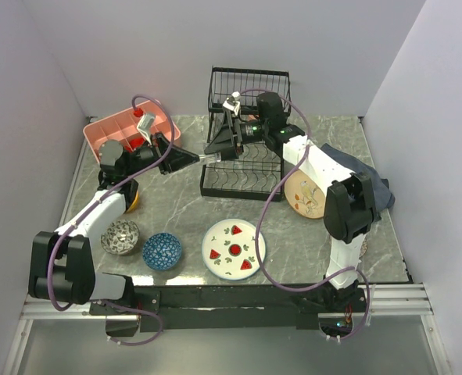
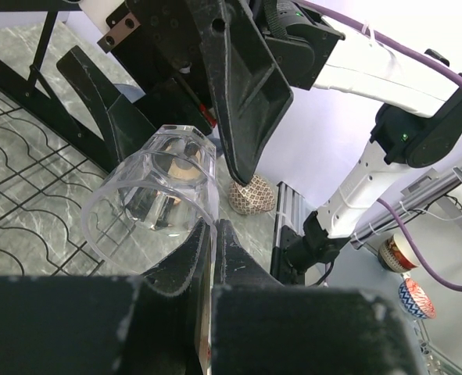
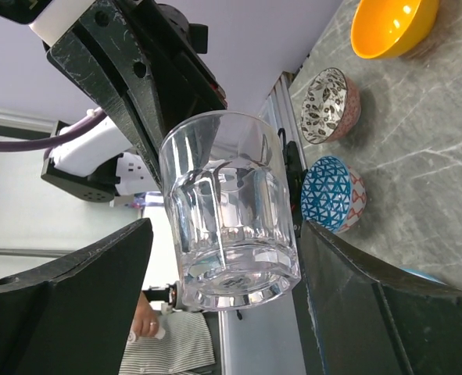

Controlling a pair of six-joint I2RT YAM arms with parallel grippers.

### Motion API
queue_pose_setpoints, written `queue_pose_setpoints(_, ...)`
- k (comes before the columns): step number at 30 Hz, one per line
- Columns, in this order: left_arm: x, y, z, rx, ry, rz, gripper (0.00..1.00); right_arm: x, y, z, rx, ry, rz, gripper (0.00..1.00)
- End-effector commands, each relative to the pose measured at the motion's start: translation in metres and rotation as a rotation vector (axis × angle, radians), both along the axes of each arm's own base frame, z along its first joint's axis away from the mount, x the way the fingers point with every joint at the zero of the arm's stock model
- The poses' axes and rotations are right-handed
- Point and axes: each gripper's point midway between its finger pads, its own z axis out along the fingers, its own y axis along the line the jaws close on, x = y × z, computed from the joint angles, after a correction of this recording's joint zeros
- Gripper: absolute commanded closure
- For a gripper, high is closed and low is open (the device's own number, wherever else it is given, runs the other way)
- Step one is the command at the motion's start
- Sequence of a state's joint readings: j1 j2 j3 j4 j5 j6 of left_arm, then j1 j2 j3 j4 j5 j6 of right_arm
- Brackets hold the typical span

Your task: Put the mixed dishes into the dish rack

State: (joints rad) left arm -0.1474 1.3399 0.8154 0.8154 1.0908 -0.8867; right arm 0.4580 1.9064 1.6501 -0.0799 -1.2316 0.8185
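The clear glass (image 1: 208, 157) hangs in the air in front of the dish rack (image 1: 242, 181). My left gripper (image 1: 193, 159) is shut on its rim and holds it sideways; in the left wrist view the fingertips (image 2: 213, 228) pinch the wall of the glass (image 2: 156, 195). My right gripper (image 1: 217, 150) is open, and its two fingers stand on either side of the base of the glass (image 3: 229, 215) with a gap on the left side. The right fingers (image 2: 246, 94) loom behind the glass in the left wrist view.
The grey bowl (image 1: 119, 237), blue bowl (image 1: 162, 251) and watermelon plate (image 1: 233, 248) lie at the front. The orange bowl (image 1: 133, 201) sits behind my left arm. The bird plate (image 1: 304, 195) lies under my right arm. A pink tray (image 1: 109, 131) stands back left.
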Motion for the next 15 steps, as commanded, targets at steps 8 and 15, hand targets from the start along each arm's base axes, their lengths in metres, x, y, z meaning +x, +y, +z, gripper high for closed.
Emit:
queue_pose_setpoints(8, 0.002, -0.001, 0.018, -0.015, -0.076, 0.012, 0.99, -0.006, 0.001, 0.024, 0.05, -0.092, 0.03, 0.3)
queue_pose_setpoints(15, 0.006, 0.0, 0.007, 0.013, -0.045, 0.034, 0.63, -0.001, -0.005, 0.023, 0.01, -0.204, -0.01, 0.51)
